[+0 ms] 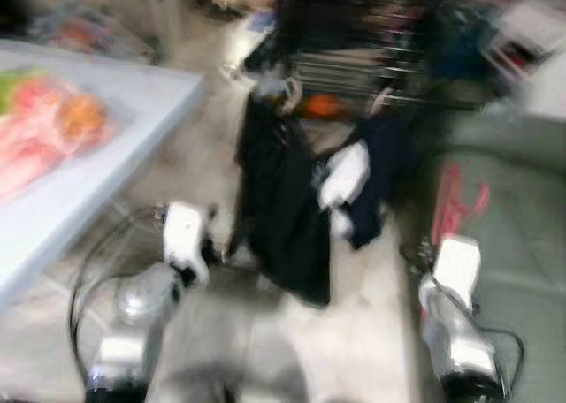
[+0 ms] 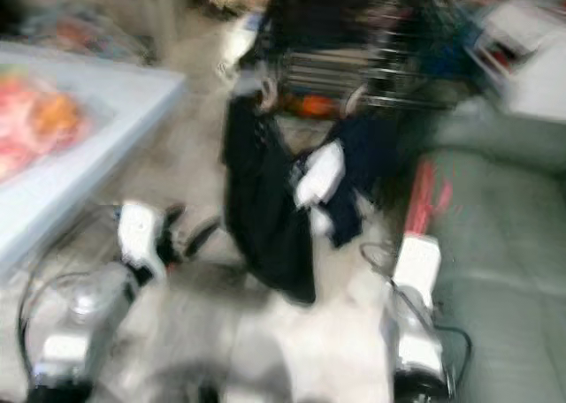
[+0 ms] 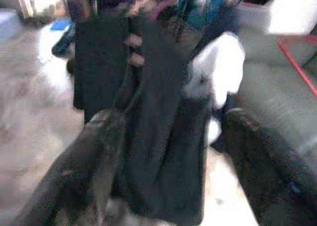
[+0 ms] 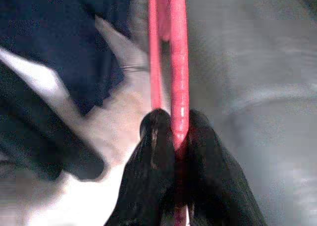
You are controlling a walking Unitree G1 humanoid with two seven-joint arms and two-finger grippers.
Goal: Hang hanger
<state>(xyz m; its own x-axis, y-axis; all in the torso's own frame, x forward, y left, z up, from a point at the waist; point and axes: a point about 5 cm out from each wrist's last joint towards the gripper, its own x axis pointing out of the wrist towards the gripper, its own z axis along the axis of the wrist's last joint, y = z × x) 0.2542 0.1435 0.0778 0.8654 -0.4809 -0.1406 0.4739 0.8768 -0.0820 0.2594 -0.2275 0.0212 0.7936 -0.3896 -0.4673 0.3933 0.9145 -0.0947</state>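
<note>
The left claw [image 3: 163, 151] hangs spread and empty at seven o'clock, facing a hung black garment [image 1: 283, 217]. The right claw [image 4: 176, 132] at five o'clock pinches the red hanger [image 4: 178, 62], its thin plastic length running straight on from the fingertips beside the grey sofa.

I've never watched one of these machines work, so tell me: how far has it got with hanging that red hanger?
Done: the right pincer has the red hanger clamped between its fingers, held beside the grey sofa. In hand: the views are blurred, suggesting motion, with the rack of dark clothes ahead. The left pincer is open near those clothes. Left: the hanger is not yet on the rack.
</note>
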